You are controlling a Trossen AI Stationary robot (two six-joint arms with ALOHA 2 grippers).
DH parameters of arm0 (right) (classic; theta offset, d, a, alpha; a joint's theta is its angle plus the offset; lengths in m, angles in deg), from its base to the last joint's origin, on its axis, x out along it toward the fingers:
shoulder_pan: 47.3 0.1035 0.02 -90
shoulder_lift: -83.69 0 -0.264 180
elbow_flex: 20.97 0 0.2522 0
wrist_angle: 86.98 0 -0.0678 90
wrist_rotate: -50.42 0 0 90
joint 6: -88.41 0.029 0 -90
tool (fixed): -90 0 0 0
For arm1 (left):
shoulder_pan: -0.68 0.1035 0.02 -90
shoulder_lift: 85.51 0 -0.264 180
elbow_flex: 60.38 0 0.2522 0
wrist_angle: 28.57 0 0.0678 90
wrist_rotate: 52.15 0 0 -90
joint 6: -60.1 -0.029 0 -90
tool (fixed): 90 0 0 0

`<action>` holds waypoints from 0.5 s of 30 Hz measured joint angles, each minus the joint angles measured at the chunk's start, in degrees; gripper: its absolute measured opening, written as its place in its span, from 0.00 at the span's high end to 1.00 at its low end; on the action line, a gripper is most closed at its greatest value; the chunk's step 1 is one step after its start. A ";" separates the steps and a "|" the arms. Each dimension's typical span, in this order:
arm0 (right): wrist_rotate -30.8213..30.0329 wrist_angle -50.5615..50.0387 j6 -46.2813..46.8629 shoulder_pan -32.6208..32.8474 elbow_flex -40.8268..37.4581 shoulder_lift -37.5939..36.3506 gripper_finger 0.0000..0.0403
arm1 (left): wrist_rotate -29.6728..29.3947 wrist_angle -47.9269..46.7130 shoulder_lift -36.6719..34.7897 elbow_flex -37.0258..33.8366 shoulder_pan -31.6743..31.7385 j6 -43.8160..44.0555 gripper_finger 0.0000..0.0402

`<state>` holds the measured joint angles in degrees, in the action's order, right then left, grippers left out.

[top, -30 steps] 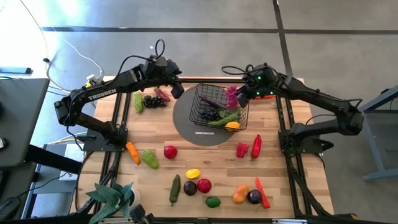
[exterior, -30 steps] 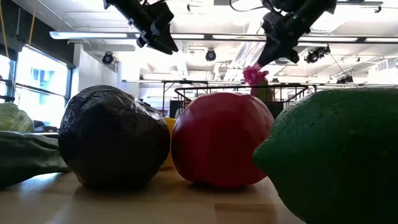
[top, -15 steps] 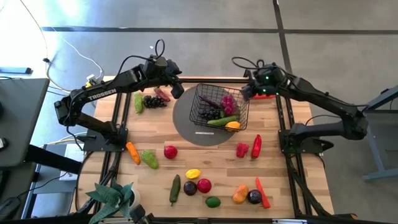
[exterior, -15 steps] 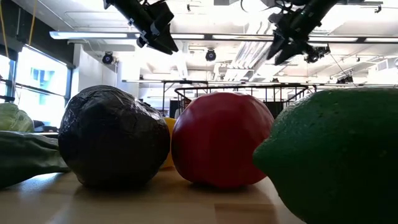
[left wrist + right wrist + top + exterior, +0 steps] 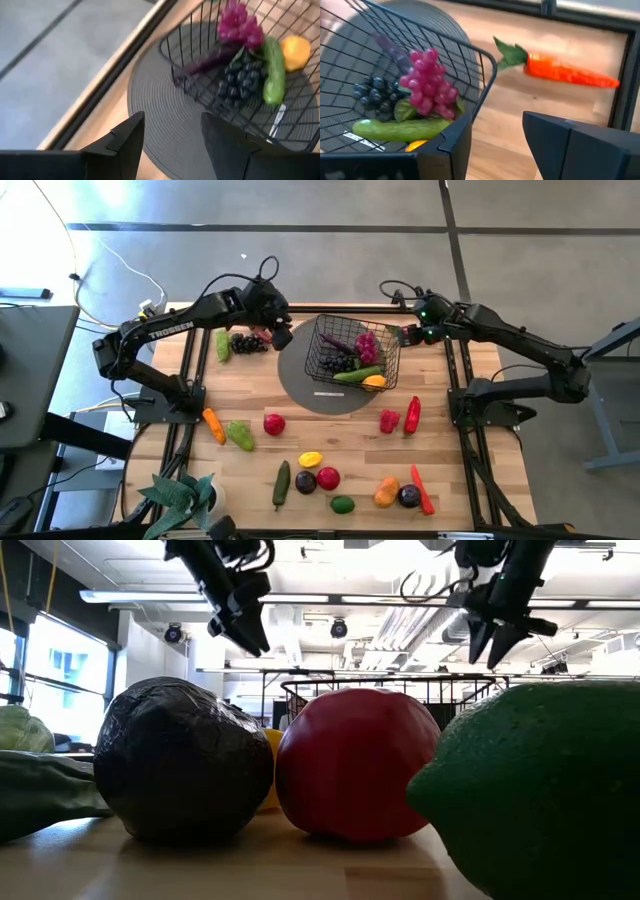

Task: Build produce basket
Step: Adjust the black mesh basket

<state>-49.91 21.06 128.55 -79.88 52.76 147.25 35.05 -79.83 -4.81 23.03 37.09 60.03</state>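
Leftmost, your left hand (image 5: 280, 337) hovers released beside the basket (image 5: 357, 350). Centre: basket on the grey mat (image 5: 300, 380), holding pink grapes (image 5: 367, 346), dark grapes, cucumber. Right: your right hand (image 5: 407, 335) released, empty, just beside the basket.

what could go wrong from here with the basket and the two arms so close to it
The right end effector, open and empty, hangs beside the basket rim; a low sweep could snag the wire. The pink grapes lie well below that rim and are unlikely to tip out if it is bumped. The left end effector, also open, hangs over the grey mat by the basket's other side.
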 joint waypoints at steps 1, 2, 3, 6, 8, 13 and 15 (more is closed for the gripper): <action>0.46 -0.34 0.48 0.00 0.00 0.54 0.60 | 0.92 -0.65 0.44 -0.01 0.00 0.30 0.54; 0.93 -0.65 1.04 0.00 0.00 1.03 0.60 | 1.67 -1.09 0.94 -0.01 0.00 0.83 0.54; 1.14 -0.96 1.51 0.00 0.00 1.70 0.60 | 2.27 -1.19 1.55 0.00 0.00 1.20 0.54; 1.33 -1.69 3.40 0.01 0.00 3.72 0.60 | 4.91 -2.47 3.73 -0.02 0.00 1.55 0.54; 1.32 -2.67 4.69 0.00 0.00 5.10 0.60 | 6.24 -3.10 5.25 -0.02 -0.02 1.55 0.54; 2.56 -4.11 6.16 0.02 0.00 8.66 0.60 | 7.41 -5.41 9.10 -0.02 0.02 1.43 0.54; 2.96 -4.09 6.38 0.11 0.00 9.98 0.60 | 8.00 -5.79 10.58 -0.02 0.02 1.27 0.54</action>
<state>-46.95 16.98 134.93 -79.77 52.76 157.23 43.05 -85.62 5.77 23.01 37.10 61.29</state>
